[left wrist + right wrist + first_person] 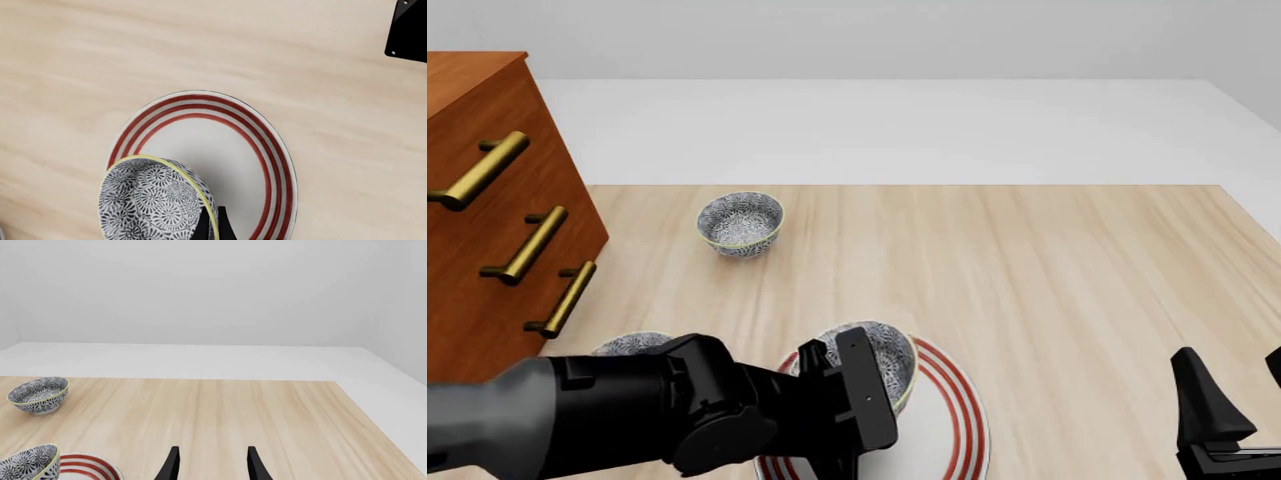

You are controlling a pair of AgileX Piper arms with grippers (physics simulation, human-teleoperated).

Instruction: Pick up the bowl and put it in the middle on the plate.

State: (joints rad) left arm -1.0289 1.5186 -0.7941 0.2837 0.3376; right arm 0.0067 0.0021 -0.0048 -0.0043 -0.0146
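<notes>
Left gripper [213, 226] pinches the rim of the floral bowl [153, 200], fingers nearly together on its wall, holding it over the red-ringed plate [220, 150], off toward one edge rather than the middle. Right gripper [210, 465] hangs open and empty over bare wooden table [1054, 270]. A second bowl [741, 223] sits farther back near the wooden drawer chest [487, 210], a third bowl [627, 344] peeks behind the left arm.

Simulated home-like setup, pale wood-grain tabletop [1054, 260] w/ patterned bowls [742, 222] & red-ringed plate [954, 400], brown wooden drawer unit [487, 230] w/ brass handles [481, 168] at left, blank white floor & walls, no real room detail.
</notes>
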